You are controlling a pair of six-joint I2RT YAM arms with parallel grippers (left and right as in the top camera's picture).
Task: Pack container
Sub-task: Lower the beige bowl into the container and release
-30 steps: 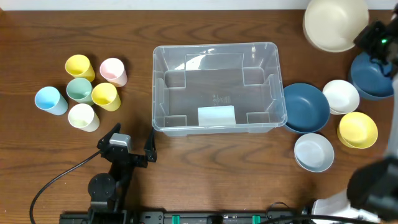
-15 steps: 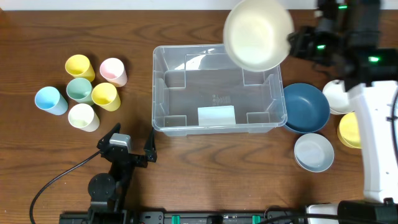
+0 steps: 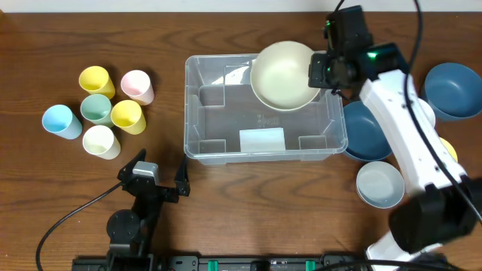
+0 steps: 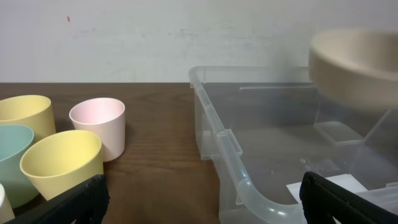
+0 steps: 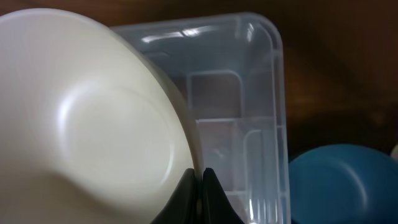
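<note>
The clear plastic container (image 3: 226, 113) sits mid-table with a pale label (image 3: 262, 139) on its base; nothing lies in it. My right gripper (image 3: 315, 71) is shut on the rim of a large cream bowl (image 3: 282, 75) and holds it over the container's far right part. In the right wrist view the fingers (image 5: 200, 177) pinch the bowl (image 5: 87, 124) above the container (image 5: 249, 124). My left gripper (image 3: 160, 175) is open and empty at the front left, before the container's near wall (image 4: 249, 180). The bowl (image 4: 354, 68) shows at the right of the left wrist view.
Several cups, yellow (image 3: 96, 79), pink (image 3: 138, 86), green (image 3: 96, 108), blue (image 3: 60, 121) and cream (image 3: 101, 141), stand left of the container. Bowls lie to its right: dark blue (image 3: 369, 129), another dark blue (image 3: 454, 89), pale blue (image 3: 380, 184), with white and yellow ones partly behind my right arm.
My right gripper carried the cream bowl from the far right corner leftward and down to above the container's far right part. The left arm has not moved.
</note>
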